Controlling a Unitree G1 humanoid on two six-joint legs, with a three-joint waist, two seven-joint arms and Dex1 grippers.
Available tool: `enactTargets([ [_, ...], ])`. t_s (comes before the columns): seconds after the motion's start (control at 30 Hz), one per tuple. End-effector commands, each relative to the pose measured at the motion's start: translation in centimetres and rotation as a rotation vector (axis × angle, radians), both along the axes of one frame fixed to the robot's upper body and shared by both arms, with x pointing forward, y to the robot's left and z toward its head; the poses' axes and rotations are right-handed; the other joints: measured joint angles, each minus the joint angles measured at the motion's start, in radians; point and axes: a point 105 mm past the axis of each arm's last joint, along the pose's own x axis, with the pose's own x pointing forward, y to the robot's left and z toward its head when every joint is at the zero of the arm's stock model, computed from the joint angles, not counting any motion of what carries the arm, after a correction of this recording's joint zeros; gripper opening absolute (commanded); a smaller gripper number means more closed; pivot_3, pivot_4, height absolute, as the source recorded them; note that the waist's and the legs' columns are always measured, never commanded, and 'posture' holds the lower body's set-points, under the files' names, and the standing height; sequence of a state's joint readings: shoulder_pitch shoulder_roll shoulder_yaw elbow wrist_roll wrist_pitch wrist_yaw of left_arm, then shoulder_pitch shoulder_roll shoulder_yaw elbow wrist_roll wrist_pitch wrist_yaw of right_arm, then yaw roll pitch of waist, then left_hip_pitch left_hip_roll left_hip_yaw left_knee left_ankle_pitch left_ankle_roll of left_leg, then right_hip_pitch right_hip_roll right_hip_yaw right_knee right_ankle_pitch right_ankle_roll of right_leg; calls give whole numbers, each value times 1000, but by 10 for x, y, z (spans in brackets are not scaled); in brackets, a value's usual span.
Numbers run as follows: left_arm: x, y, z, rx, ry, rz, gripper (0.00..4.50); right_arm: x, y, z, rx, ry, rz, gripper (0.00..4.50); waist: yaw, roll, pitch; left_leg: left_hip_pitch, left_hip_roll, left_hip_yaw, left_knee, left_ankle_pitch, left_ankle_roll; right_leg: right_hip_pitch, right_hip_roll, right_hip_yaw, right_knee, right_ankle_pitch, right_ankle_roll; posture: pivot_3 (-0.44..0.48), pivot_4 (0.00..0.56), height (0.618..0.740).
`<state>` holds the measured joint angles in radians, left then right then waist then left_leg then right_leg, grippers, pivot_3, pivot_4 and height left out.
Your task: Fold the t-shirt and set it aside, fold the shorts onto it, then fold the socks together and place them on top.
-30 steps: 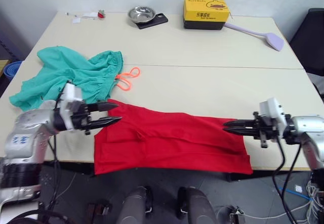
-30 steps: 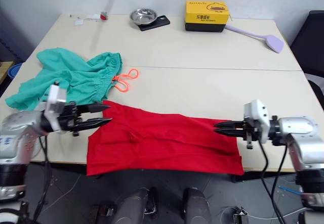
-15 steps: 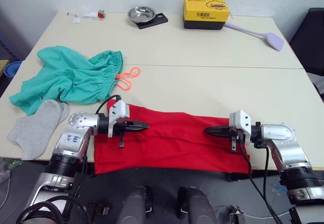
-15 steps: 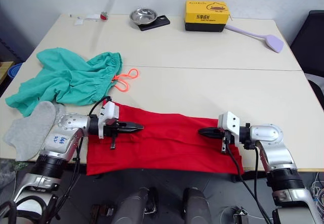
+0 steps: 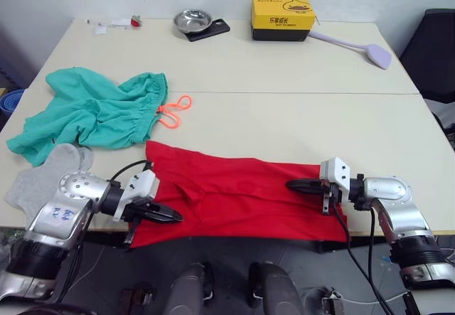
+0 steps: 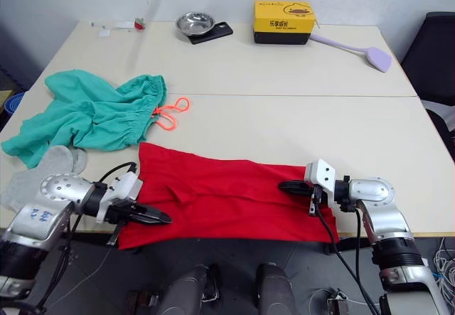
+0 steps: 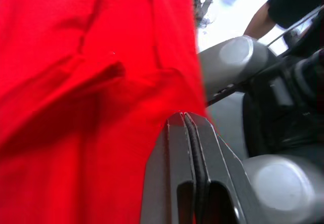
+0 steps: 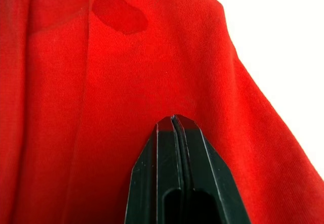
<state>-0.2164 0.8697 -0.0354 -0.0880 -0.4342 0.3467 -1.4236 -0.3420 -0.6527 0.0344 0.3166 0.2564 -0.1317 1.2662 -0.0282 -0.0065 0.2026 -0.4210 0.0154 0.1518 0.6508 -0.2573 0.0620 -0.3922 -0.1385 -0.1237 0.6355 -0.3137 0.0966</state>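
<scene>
- T-shirt [image 5: 242, 195] lies flat, lower centre of the head views, its near edge hanging off the table [image 5: 298, 116] front.
- Left gripper [image 5: 174, 217], lower left, fingers pressed together at the shirt's near hem; whether cloth is pinched between them cannot be told.
- Right gripper [image 5: 291, 184], lower right, fingers closed, tips resting on the red cloth, no pinch visible.
- Judged step: fold the shirt; both grippers should take matching edges and lift evenly, to avoid bunching.
- Shorts [image 5: 92, 109] upper left; socks [image 5: 43, 176] at left edge below them.
- Yellow box [image 5: 282, 18] top centre; its print is too small to read.
</scene>
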Motion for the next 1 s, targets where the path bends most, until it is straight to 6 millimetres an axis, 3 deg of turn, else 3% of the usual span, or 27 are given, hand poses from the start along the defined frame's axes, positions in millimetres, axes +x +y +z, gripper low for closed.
enactTargets([
  [0.03, 2, 2, 44, -208, -51, 77, 39, -1, -2, 3, 17, -13, -3, 0, 1, 0, 0, 0, 0, -1, 0, 0, -1, 0, 0, 0, 0, 0, 0, 0, 150, 740],
  [0.1, 20, 8, 59, -276, -107, 184, 39, -1, -3, 3, 19, -12, -2, 0, 2, 0, 0, 0, 0, -1, 0, 0, -1, 1, -1, 0, 0, 0, 0, 0, 150, 740],
  [0.17, 43, 13, 60, -263, -186, 280, 39, 0, -3, 2, 18, -10, -2, 0, 4, 0, 0, 0, -1, -2, 1, 1, 1, 1, -1, -1, 0, 0, 0, 0, 150, 740],
  [0.3, 73, 10, 47, -166, -274, 344, 39, 1, -1, 2, 18, -11, 8, 0, 2, 0, 0, 0, -2, -1, 1, 1, 1, 2, 0, -2, 1, 0, 0, 0, 150, 740],
  [0.4, 79, 6, 29, -88, -276, 297, 39, 3, 2, 1, 21, -12, 17, 0, 2, 0, 0, 0, -2, 0, 1, 1, 2, 1, 2, -2, 2, 0, 0, 0, 150, 740],
  [0.53, 77, 3, 16, -32, -249, 221, 39, 3, 4, 0, 20, -10, 30, 0, -1, 0, 0, 0, 0, 2, 0, 1, 1, 0, 4, -1, 2, 0, 0, 0, 150, 740],
  [0.63, 62, 6, 11, 4, -198, 126, 39, 2, 2, -2, 17, -9, 29, 0, 0, 0, 0, 0, 0, 2, 0, 1, 1, 0, 4, -1, 2, 0, 0, 0, 150, 740],
  [1.0, 9, 26, 22, 76, 63, 11, 39, 3, 2, -3, 14, -3, 25, 0, -2, 0, 0, 0, 0, 1, 0, 1, 0, 0, 2, 1, 0, 0, 0, 0, 150, 740],
])
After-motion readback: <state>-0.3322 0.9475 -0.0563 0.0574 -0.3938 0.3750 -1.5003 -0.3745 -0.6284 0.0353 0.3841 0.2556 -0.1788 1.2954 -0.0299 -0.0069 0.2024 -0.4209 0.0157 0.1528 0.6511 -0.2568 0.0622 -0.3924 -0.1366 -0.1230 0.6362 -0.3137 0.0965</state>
